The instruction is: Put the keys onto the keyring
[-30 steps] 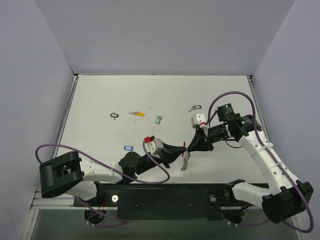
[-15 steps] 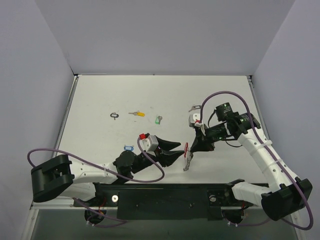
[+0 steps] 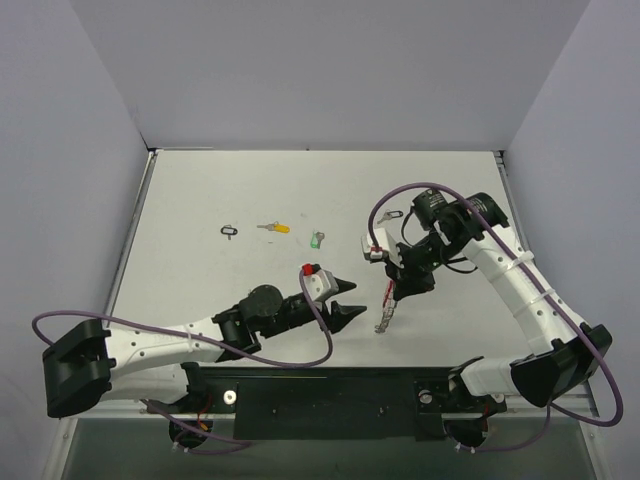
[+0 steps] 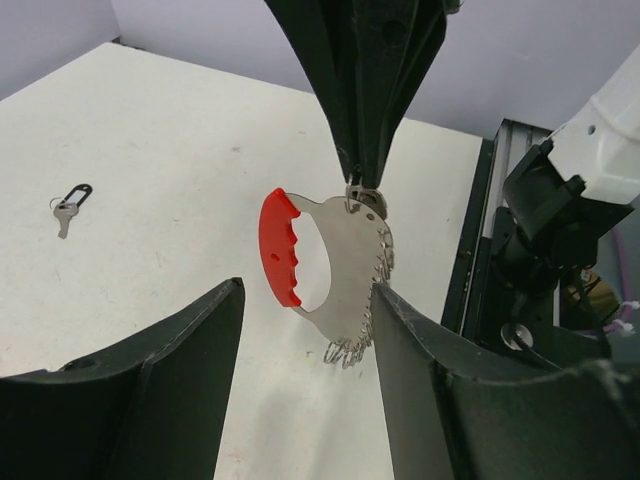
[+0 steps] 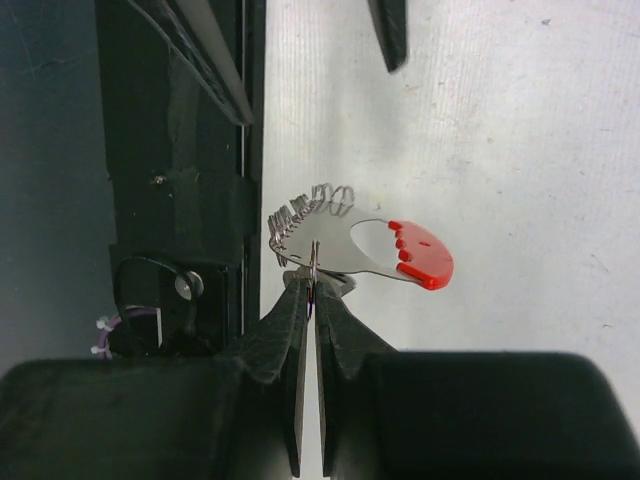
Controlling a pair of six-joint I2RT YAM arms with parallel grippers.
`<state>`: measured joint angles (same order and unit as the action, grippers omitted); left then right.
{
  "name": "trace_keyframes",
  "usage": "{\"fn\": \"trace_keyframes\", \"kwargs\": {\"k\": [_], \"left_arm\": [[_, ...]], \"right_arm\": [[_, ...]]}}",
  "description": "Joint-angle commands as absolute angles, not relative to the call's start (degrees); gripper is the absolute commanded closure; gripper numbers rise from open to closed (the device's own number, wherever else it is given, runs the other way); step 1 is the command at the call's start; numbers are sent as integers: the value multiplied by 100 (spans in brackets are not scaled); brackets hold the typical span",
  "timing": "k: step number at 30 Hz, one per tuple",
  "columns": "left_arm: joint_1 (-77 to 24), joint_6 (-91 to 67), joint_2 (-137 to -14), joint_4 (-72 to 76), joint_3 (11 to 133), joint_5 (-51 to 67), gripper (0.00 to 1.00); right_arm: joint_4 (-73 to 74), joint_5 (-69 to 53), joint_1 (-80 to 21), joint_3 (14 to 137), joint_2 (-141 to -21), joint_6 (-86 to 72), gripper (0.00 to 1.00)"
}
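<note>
The keyring [image 3: 385,312], a silver plate with a red grip [image 4: 279,248] and a fringe of small wire loops, hangs above the table. My right gripper [image 3: 393,291] is shut on its top ring [image 5: 313,268]. My left gripper [image 3: 358,298] is open just left of it, the fingers [image 4: 160,390] short of the plate and not touching. Three keys lie at the back left, with black [image 3: 230,230], yellow [image 3: 273,228] and green [image 3: 317,240] tags. Another black-tagged key [image 3: 391,214] lies behind the right arm.
The black mounting rail [image 3: 330,395] runs along the table's near edge, close under the hanging keyring [image 5: 330,230]. Grey walls enclose the white table [image 3: 200,190] at the back and both sides. The right arm's purple cable [image 3: 385,205] loops over the far key.
My left gripper has opened and let go of the keyring. The right gripper, still shut on the keyring, has turned and shifted slightly.
</note>
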<state>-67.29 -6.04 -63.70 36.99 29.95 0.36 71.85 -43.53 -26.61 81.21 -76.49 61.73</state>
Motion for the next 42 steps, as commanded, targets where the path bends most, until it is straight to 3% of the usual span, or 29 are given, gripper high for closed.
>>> {"fn": "trace_keyframes", "kwargs": {"k": [1, 4, 9, 16, 35, 42], "left_arm": [[-6706, -45, -6863, 3716, 3585, 228, 37], [-6706, -26, -7145, 4077, 3673, 263, 37], [-6706, -79, -7488, 4639, 3797, 676, 50], [-6706, -386, -7743, 5510, 3665, 984, 59], [-6706, -545, -8226, 5906, 3858, 1116, 64], [-6706, -606, -8323, 5897, 3920, 1336, 69]], "right_arm": [[7893, -4052, -2847, 8209, -7585, 5995, 100], [7849, -4034, -2892, 8156, -7576, 5968, 100], [7752, -4043, -2918, 8095, -7567, 5898, 100], [7699, -4096, -2927, 8051, -7576, 5897, 100], [7699, -4289, -2918, 8007, -7532, 5950, 100], [7699, -4324, -2918, 8007, -7524, 5950, 100]]}}
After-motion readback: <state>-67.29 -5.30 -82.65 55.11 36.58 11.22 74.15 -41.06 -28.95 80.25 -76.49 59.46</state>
